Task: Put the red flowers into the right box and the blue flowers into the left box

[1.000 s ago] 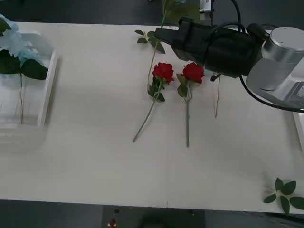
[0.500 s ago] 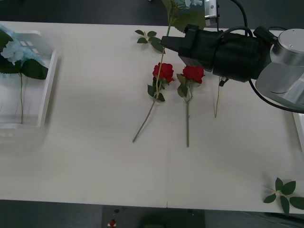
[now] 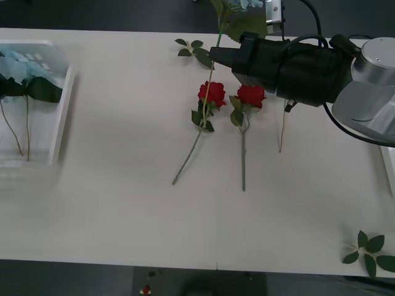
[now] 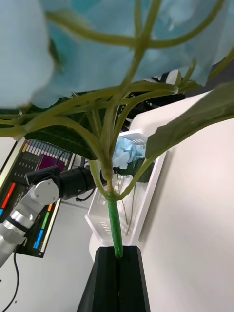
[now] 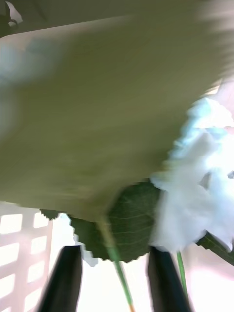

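My right gripper point(image 4: 117, 253) is clamped on the stem of a blue flower point(image 4: 112, 53), held up at the table's point(image 3: 123, 203) far edge above the red flowers point(image 3: 213, 94). My left gripper point(image 5: 114, 273) hangs with its fingers spread over the left box point(image 3: 62, 111), where blue flowers point(image 3: 21, 61) lie; one stem point(image 5: 117, 263) sits between the fingers, and I can't tell if they touch it. A leaf sprig point(image 3: 370, 250) lies at the near right corner.

White table point(image 3: 123, 203) bearing two flowerless leaf sprigs: one point(image 3: 194, 50) near the far edge, one point(image 3: 370, 251) at the near right corner.
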You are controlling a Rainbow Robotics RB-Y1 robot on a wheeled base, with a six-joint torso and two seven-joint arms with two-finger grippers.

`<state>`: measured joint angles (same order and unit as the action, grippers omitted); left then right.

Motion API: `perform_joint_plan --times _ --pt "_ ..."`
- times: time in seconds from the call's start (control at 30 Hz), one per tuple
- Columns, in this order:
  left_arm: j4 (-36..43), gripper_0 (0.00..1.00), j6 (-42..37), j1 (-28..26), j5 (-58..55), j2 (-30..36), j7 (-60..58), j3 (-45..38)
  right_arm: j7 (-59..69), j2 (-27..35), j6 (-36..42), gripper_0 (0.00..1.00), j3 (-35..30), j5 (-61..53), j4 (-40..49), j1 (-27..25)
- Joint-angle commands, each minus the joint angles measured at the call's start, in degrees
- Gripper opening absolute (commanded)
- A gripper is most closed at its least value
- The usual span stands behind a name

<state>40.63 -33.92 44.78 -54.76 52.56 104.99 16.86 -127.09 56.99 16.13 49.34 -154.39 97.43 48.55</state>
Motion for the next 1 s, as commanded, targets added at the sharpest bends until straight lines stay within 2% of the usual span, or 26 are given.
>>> perform_joint_plan --times 0.03,0.17,0.37,0.7,0.83,1.0 --pt "0.41 1.00 0.35 0.49 0.71 1.14 -0.23 -1.04 1.67 0.76 0.39 0.00 -1.01 0.32 1.36 1.11" --pt "1.64 1.00 -5.28 1.45 1.06 2.46 0.56 -0.95 1.67 0.76 0.39 0.00 -1.01 0.32 1.36 1.11" --pt "7.44 1.00 -18.64 2.51 -0.17 6.94 1.35 -2.01 1.67 0.76 0.39 0.00 -1.01 0.32 1.36 1.11" --pt "17.11 1.00 -39.20 2.51 -2.99 8.88 3.55 -15.80 1.67 0.76 0.39 0.00 -1.01 0.32 1.36 1.11" --pt "18.78 1.00 -44.74 2.51 -10.46 8.88 3.55 -20.29 1.67 0.76 0.39 0.00 -1.01 0.32 1.36 1.11" --pt "19.13 1.00 -46.15 2.51 -22.23 8.79 4.08 -20.99 1.67 0.76 0.39 0.00 -1.01 0.32 1.36 1.11"
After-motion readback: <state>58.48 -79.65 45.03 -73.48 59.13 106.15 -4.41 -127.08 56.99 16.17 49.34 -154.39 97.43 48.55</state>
